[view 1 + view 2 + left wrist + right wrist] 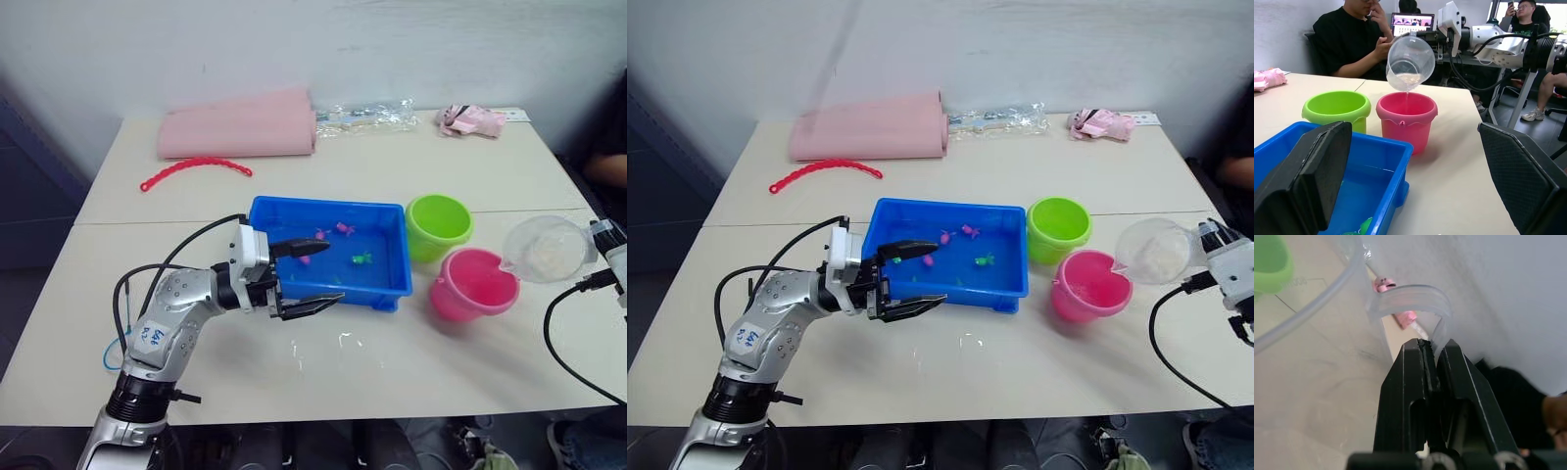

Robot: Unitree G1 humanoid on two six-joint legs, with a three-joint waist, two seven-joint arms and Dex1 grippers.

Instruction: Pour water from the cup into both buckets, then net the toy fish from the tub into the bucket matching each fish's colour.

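- Above the pink bucket (473, 284), the right gripper (1432, 346) pinches the tilted cup (545, 249) by its handle.
- Beside the tub (329, 252), the left gripper (306, 276) hangs with fingers spread, empty.

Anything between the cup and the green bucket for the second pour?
Nothing visible. The cup, clamped by the right gripper, is tipped over the pink bucket. The green bucket stands right beside the pink one, farther from the robot, with its mouth open and nothing above it.

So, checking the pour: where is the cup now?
The cup is at the table's right, tipped over the pink bucket, shut in the right gripper.
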